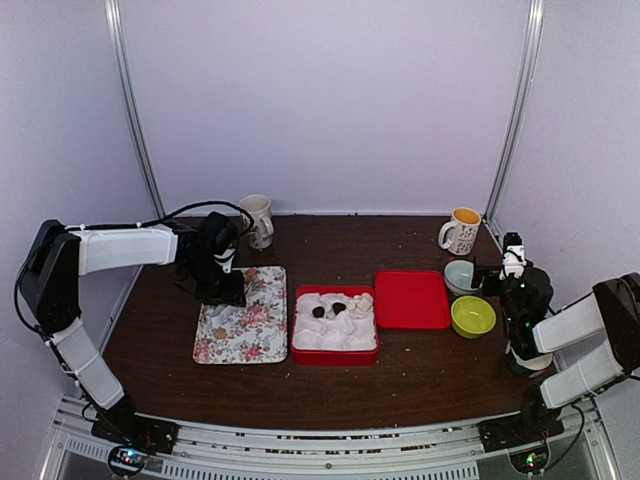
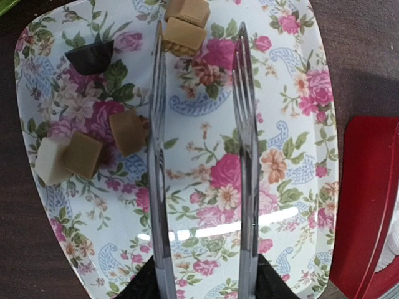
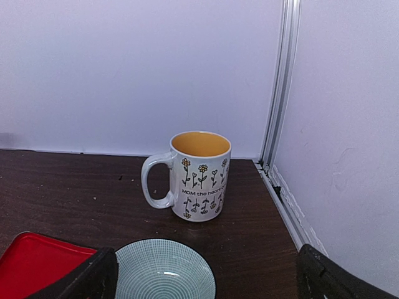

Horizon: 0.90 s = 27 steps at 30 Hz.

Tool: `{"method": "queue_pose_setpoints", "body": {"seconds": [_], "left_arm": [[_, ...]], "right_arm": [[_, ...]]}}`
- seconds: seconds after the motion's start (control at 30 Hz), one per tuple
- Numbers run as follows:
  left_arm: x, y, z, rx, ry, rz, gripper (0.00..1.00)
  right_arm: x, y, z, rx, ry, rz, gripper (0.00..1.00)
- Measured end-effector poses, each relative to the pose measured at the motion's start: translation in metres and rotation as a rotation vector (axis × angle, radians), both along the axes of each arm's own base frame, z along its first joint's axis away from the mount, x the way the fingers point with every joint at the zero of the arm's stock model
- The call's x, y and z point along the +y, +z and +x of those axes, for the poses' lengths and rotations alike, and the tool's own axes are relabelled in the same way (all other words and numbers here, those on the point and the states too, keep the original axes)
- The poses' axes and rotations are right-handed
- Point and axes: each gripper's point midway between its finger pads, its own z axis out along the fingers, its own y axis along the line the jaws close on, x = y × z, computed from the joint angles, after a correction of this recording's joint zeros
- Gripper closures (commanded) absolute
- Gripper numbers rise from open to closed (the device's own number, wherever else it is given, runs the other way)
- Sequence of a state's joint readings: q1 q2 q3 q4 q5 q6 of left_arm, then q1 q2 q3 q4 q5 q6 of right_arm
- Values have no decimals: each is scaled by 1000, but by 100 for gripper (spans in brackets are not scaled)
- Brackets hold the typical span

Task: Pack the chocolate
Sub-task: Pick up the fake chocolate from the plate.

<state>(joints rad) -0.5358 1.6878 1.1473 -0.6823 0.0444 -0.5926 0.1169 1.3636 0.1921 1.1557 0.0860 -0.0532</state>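
Note:
Several small chocolate cubes lie on the floral tray [image 2: 293, 124]: a dark one [image 2: 90, 56], tan ones [image 2: 128, 131] [image 2: 81, 154] and a pale one [image 2: 50, 161]. My left gripper [image 2: 202, 281] [image 1: 222, 282] hangs over the tray and holds metal tongs [image 2: 157, 156], whose arms are spread apart. A tan cube [image 2: 184, 35] lies between the tong tips, untouched. The red box [image 1: 335, 353], lined with white paper, holds two dark pieces [image 1: 318, 311] [image 1: 340, 308]. My right gripper [image 1: 503, 272] [image 3: 202, 277] is open and empty at the right.
The red lid [image 1: 411, 299] lies right of the box. A blue-grey bowl [image 3: 163, 269], a green bowl [image 1: 473, 316] and a flowered mug [image 3: 199, 175] stand at the right. A white mug [image 1: 258, 220] stands behind the tray. Walls close in at back and sides.

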Motion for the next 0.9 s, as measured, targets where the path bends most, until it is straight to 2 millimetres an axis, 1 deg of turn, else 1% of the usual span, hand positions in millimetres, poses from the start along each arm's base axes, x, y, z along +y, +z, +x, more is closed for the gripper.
{"method": "queue_pose_setpoints", "body": {"seconds": [0.2, 0.37, 0.5, 0.67, 0.9], "left_arm": [[-2, -9, 9, 0, 6, 13, 56], [-1, -6, 19, -21, 18, 34, 56], [2, -4, 23, -37, 23, 47, 65], [4, -2, 24, -38, 15, 58, 70], [7, -1, 21, -28, 6, 71, 74]], "right_arm": [[0, 0, 0, 0, 0, 0, 0], [0, 0, 0, 0, 0, 0, 0], [0, 0, 0, 0, 0, 0, 0], [0, 0, 0, 0, 0, 0, 0], [0, 0, 0, 0, 0, 0, 0]]}}
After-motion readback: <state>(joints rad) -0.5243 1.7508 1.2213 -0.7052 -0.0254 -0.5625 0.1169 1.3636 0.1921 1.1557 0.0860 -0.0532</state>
